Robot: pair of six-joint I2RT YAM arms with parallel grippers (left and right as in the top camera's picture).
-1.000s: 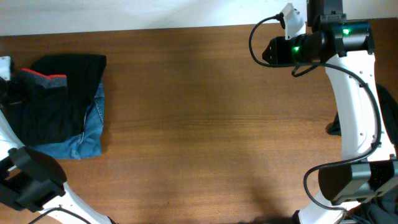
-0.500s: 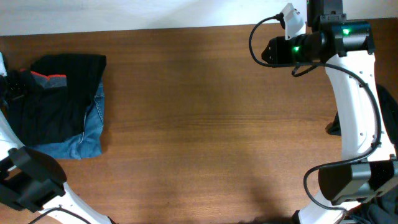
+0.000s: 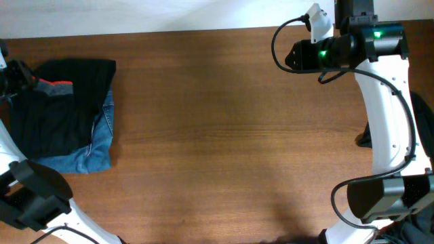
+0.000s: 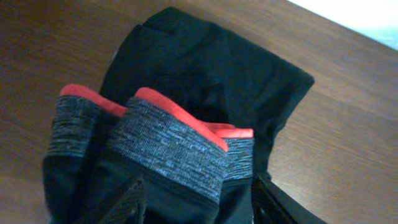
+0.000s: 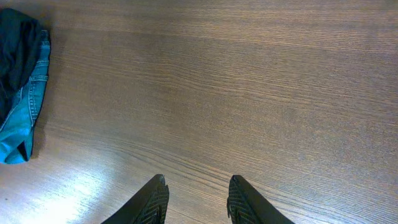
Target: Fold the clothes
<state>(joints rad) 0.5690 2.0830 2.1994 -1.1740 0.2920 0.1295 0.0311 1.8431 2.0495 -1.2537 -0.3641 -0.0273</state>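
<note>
Find the black leggings (image 4: pixel 205 74) heaped at 9 o'clock on the desk (image 3: pixel 237 135), lying over blue jeans (image 3: pixel 95 146), with denim showing along the pile's 3-to-6 o'clock edge. Note the left claw (image 4: pixel 199 186) at the heap's 10 o'clock corner, its fingers half open in the air, well above the black cloth just below the grey-speckled waistband (image 4: pixel 168 140), with nothing visibly pinched. Judging by the bunched heap, count the task as barely begun. Treat the step in hand as getting a sound hold on the waistband and drawing the leggings out flat. Close on both layers of that band, just under the coral-red edge (image 4: pixel 180 115), rather than on the loose black cloth beyond, which is likely to stretch and slip. Lift only enough to clear the denim, then pull toward 3 o'clock onto bare wood, so as not to drag the jeans along. Bring the right claw (image 5: pixel 194 183) across for the other waistband corner before spreading; at present it hangs near 1 o'clock over bare desk, fingers apart and holding nothing. Expect soft, clinging fabric, so move slowly and keep the legs untwisted. Smooth out the band, seemingly doubled over on itself in the left wrist view, before making any fold. Cannot tell whether other black garments hide in the heap; separate them first if so.
</note>
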